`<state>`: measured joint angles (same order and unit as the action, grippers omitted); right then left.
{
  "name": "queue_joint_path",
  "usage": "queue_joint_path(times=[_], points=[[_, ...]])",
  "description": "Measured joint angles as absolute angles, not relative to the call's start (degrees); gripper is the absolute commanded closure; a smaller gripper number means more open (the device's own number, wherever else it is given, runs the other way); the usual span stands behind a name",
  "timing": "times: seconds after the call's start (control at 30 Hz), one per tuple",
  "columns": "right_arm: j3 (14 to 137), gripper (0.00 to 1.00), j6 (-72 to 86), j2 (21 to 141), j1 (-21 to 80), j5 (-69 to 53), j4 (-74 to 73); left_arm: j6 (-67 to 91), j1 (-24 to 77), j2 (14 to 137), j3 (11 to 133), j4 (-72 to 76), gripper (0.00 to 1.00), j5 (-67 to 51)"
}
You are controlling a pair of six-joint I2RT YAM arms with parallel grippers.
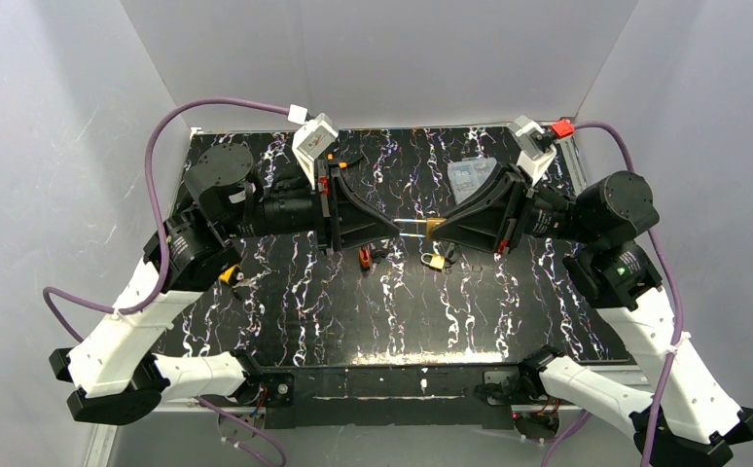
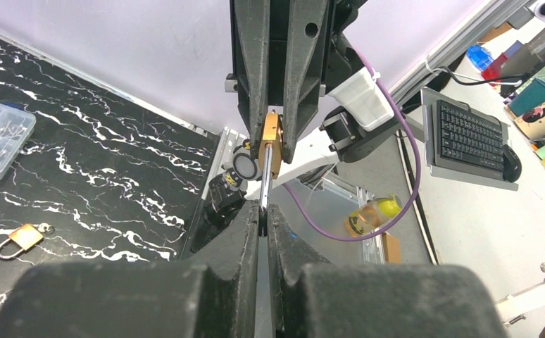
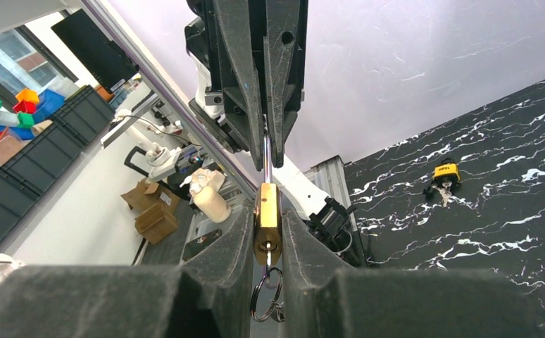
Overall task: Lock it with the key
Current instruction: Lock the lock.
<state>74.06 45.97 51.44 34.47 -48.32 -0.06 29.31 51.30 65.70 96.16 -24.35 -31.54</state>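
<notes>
Table: black marbled top (image 1: 353, 321), arm bases at near edge
Spare lock: small brass padlock (image 1: 435, 261) lies flat, a bit nearer than the held one, apart from both grippers
Arms: both reach in from the sides, wrists level, tips facing each other over mid table
Task lock: held in air between the tips, not touching table
R gripper (image 1: 443, 230): jaws clamped on padlock body (image 3: 267, 218), flat faces against the pads
Key: key (image 3: 267, 258) sits in keyway at body's R end, deep between R fingers; key ring (image 3: 266, 299) hangs off it
L gripper (image 1: 392, 227): jaws pinched tight on shackle (image 2: 263, 184), at its curved end, away from body
Axis: lock's long axis runs L–R, level w/ table, in line w/ both grippers
Seating: can't tell if both shackle legs are home
Next, my read: squeeze tips together along that axis; key is nearer R arm but no jaw is free to turn it
Far: clear box (image 1: 470, 175) at back, well apart
</notes>
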Motion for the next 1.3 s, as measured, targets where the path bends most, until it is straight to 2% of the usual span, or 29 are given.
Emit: queue_joint_path(times=[1.3], points=[[74.08,0.99,48.10,51.86,34.67,-51.44,3.17,27.22,56.60,68.24,100.85,-28.66,1.00,-28.75]])
